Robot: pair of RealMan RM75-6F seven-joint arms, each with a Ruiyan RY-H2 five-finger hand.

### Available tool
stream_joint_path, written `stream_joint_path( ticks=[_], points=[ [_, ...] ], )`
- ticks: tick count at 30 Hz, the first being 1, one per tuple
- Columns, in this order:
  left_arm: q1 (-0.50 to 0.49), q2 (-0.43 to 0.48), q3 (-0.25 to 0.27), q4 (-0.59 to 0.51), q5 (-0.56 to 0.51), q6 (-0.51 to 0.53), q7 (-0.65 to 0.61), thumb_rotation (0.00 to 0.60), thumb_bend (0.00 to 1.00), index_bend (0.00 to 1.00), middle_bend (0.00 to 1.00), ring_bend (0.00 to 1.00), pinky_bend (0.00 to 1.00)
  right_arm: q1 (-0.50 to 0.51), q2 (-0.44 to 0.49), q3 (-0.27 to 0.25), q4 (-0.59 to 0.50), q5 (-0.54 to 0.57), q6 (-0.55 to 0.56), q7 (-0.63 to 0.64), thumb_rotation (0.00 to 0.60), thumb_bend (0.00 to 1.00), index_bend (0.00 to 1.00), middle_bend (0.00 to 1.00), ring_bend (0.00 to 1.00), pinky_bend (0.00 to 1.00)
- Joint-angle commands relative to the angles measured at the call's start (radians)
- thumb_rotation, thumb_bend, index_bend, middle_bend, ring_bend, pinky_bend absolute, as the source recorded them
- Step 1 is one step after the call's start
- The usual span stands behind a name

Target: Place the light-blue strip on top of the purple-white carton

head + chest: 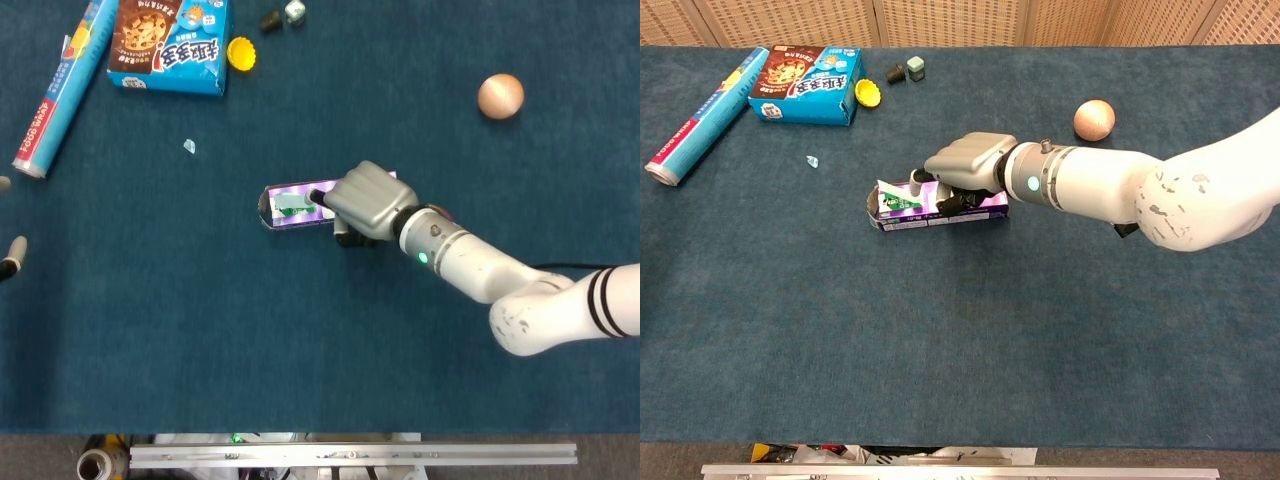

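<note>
The right hand (965, 165) is over the purple-white carton (902, 208), fingers curled down onto its top face and onto the light-blue strip (897, 199) lying there. Whether the fingers pinch the strip or only touch it cannot be told. The carton lies flat near the middle of the blue-covered desk (940, 340). The left hand (10, 262) shows only as fingertips at the head view's left edge; its state cannot be told. A cookie box (806, 84), a foil roll (695, 118) and an egg (1094, 120) lie well apart.
</note>
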Motion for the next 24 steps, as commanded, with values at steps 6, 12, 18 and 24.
stream_joint_path(
  ticks=[6,12,18,24],
  points=[
    [0.001,0.004,0.0,-0.006,0.001,0.002,0.001,0.6,0.25,0.29,0.69,0.74,0.95,0.013,-0.03,0.0,0.042,0.025,-0.025,-0.009,0.229,1.0,0.21,1.0,1.0,1.0],
    [0.004,0.005,0.001,-0.005,0.0,0.004,-0.002,0.6,0.25,0.29,0.69,0.74,0.95,0.024,-0.043,-0.002,0.052,0.039,-0.03,-0.019,0.229,1.0,0.21,1.0,1.0,1.0],
    [0.004,0.006,0.001,-0.005,0.004,0.006,-0.005,0.6,0.25,0.29,0.69,0.74,0.95,0.028,-0.042,-0.007,0.05,0.047,-0.022,-0.029,0.23,1.0,0.21,1.0,1.0,1.0],
    [0.006,0.007,0.002,-0.005,0.008,0.01,-0.008,0.6,0.25,0.29,0.69,0.74,0.95,0.017,-0.032,0.004,0.034,0.029,-0.009,-0.013,0.23,1.0,0.21,1.0,1.0,1.0]
  ],
)
